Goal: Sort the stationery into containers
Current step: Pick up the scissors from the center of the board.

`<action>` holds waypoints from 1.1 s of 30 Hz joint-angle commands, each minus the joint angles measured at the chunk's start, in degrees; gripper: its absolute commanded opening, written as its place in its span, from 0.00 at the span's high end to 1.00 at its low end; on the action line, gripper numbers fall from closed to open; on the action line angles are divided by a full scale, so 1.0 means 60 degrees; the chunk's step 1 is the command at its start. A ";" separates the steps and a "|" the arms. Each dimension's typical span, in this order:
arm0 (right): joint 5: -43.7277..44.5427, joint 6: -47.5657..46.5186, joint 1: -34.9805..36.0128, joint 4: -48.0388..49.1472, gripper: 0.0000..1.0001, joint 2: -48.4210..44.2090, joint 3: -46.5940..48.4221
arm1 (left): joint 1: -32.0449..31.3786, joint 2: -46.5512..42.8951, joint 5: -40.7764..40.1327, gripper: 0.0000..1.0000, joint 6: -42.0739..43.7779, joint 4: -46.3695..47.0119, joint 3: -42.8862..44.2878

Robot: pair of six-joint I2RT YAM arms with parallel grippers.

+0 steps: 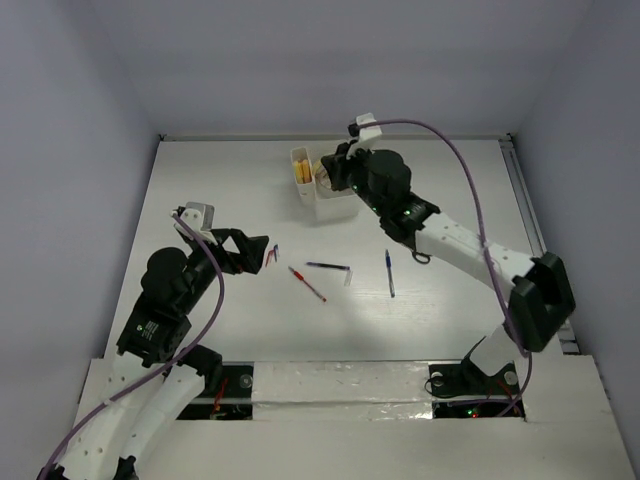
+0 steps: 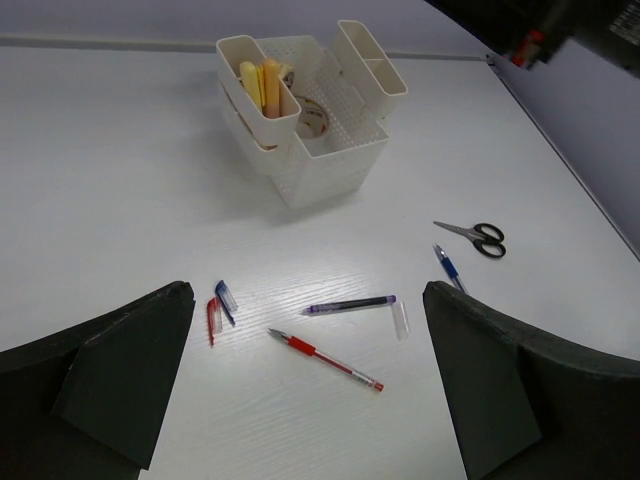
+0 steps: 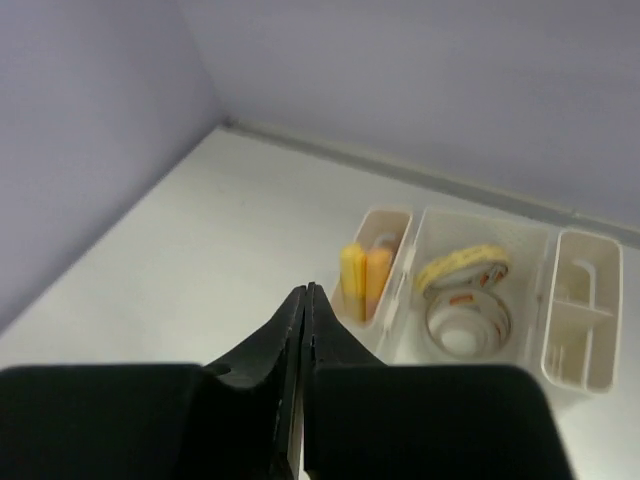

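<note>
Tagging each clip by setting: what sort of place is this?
Probably a robotics test cell: a white table boxed in by plain grey walls, two robot arms mounted at its near edge, and just a white desk organizer and loose pens laid out.

Loose on the counter [image 2: 120,180], left wrist view: three pens, being one red pen [image 2: 325,360] at lower centre, one dark-barrelled pen [image 2: 350,305] just above it and one blue pen [image 2: 447,268] at right, partly cut off. Also three detached caps, one red cap [image 2: 211,318] and one blue cap [image 2: 226,298] at lower left and one clear cap [image 2: 401,320] right of centre, plus one pair of black-handled scissors [image 2: 478,237] at right. One white organizer [image 2: 335,175], upper centre, holding two tape rolls, one leaning tape roll [image 3: 462,266] and one flat tape roll [image 3: 493,318], and at least two yellow sticks [image 2: 262,85], a third uncertain.
</note>
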 commanded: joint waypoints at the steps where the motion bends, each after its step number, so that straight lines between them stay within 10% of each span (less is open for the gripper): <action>1: -0.1549 0.0539 -0.0034 -0.1584 1.00 -0.1330 -0.1412 | 0.0127 0.0115 -0.0020 0.01 -0.0029 0.0437 -0.0104; 14: -0.3134 0.0276 0.0345 -0.4972 0.45 -0.2537 -0.3860 | 0.0128 0.0407 -0.0050 0.01 -0.0204 0.0422 -0.0163; 21: -0.2303 0.0656 0.1034 -0.4429 0.42 -0.1103 -0.2841 | 0.0128 0.0394 -0.0385 0.01 -0.0292 0.0349 -0.0148; 25: 0.1058 0.1212 0.1255 -0.4795 0.52 -0.0397 -0.2352 | 0.0128 0.0203 -0.0518 0.01 -0.0322 0.0291 -0.0192; 33: 0.1964 0.2224 -0.1653 -0.5044 0.59 -0.1904 -0.3787 | 0.0128 0.0451 0.0052 0.01 -0.0249 0.0422 -0.0221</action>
